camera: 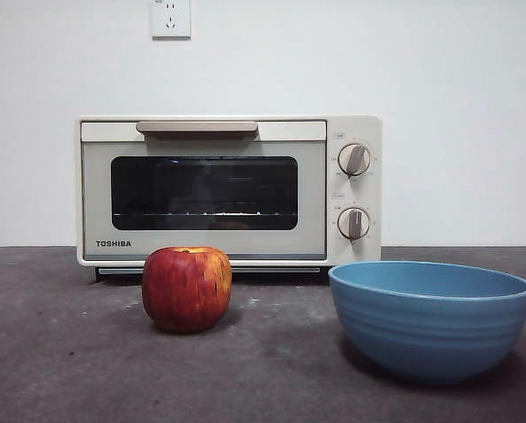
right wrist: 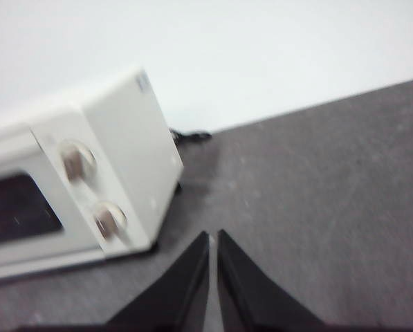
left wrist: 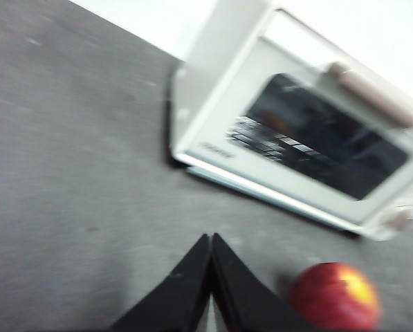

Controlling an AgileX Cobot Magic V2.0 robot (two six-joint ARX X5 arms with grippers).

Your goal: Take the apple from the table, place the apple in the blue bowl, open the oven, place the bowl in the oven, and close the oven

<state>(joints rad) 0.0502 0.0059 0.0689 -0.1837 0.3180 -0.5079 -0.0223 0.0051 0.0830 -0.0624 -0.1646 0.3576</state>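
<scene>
In the front view the blue bowl (camera: 431, 319) is nearest, at the lower right of the frame. It sits on the table (camera: 60, 370), and what can be seen of its inside holds nothing. The apple (camera: 187, 288) stands a bit farther back, left of the middle, well apart from the bowl. Behind them both, in the middle of the frame, is the oven (camera: 228, 190). Its door is shut, with the handle (camera: 196, 129) up at the top. On its right side are two knobs (camera: 354, 159), one above the other. A wire rack (camera: 205, 213) shows through the dark glass. High on the wall is a white socket (camera: 170, 18).

No arm shows in the front view. The left gripper (left wrist: 211, 238) has its two jaws pressed together with nothing between them. It hangs over the table, with the apple at the lower right of its own picture. The right gripper (right wrist: 212, 235) has its jaws together too, with only a thin crack between them, and holds nothing. It looks past the knob end of the oven.

I think the job has hardly begun. The apple is not picked up yet. Every step is left to do.

Count: one apple, one bowl, one oven, two knobs, two grippers.
</scene>
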